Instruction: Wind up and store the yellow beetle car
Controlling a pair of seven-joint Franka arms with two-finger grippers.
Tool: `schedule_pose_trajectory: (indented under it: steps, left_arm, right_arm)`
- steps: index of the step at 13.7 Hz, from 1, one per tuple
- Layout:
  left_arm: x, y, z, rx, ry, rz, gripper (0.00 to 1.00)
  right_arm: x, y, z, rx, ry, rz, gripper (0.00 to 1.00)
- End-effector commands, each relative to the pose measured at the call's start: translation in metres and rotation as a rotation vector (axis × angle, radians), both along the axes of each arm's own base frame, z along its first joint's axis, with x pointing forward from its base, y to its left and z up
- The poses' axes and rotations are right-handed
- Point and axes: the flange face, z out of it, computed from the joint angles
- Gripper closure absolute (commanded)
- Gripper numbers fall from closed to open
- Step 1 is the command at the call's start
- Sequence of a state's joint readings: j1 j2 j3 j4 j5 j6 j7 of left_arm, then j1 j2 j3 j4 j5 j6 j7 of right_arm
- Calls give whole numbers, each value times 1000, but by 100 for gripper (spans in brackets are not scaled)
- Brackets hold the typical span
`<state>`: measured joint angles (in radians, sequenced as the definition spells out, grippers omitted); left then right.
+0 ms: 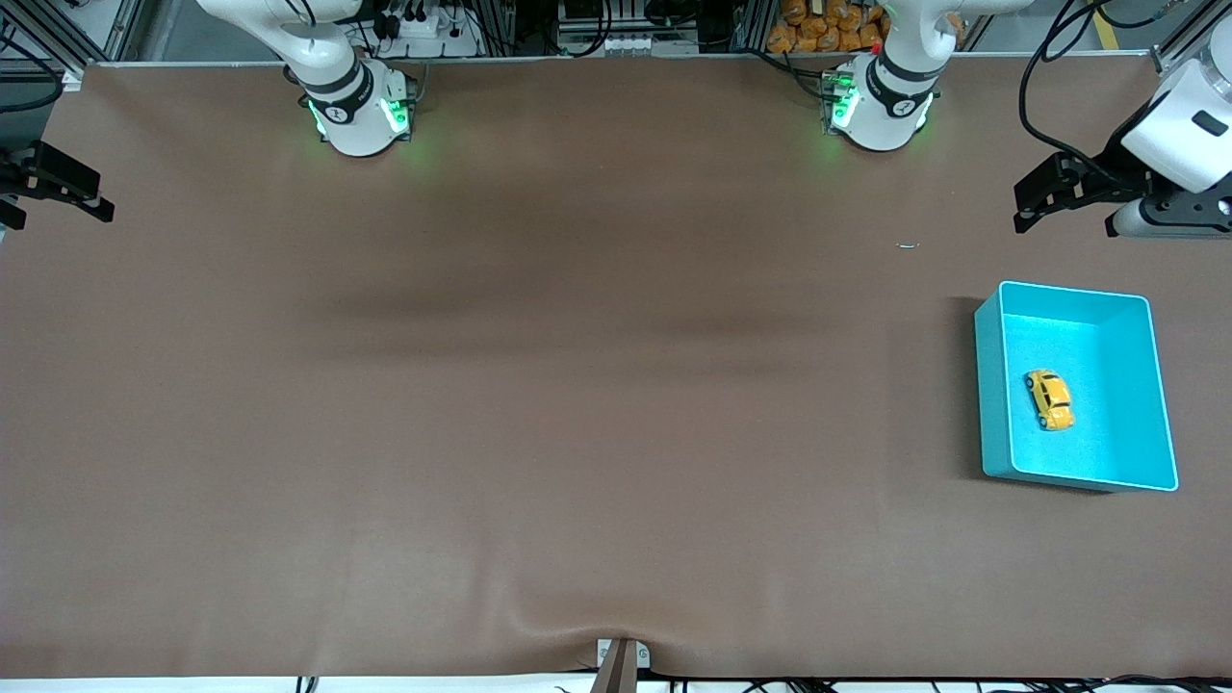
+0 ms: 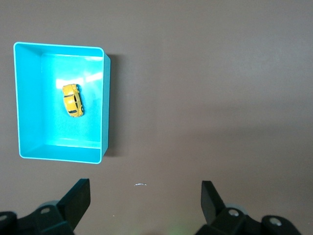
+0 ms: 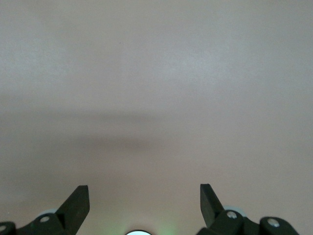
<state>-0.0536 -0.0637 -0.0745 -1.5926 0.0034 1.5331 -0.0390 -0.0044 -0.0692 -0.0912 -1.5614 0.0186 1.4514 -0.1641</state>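
Already the yellow beetle car (image 1: 1049, 399) lay in the turquoise bin (image 1: 991, 385) at mid-right of the frame, while the left gripper (image 1: 1044, 197) and right gripper (image 1: 58, 188) hung empty at the worktop's ends, fingers apart, suggesting storing was done and only retreat remained

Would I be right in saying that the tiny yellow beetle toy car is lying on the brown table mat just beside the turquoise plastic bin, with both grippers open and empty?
Not quite: the tiny yellow beetle toy car lies inside the turquoise plastic bin, on its floor, as the front and left wrist views show. The rest holds: the left gripper and the right gripper are open and empty.
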Motion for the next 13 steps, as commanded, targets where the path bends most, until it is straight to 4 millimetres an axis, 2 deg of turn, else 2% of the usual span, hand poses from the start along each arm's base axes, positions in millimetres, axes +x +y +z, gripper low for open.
schedule_pose_trajectory:
  steps: [1,13]
  left_arm:
    - [-6,0,6,5,-10,-40,0]
    - [-6,0,6,5,-8,-40,0]
  right_arm:
    - [-2,-2,4,-6,3,5,0]
    - [-1,-2,1,-7,-2,0,0]
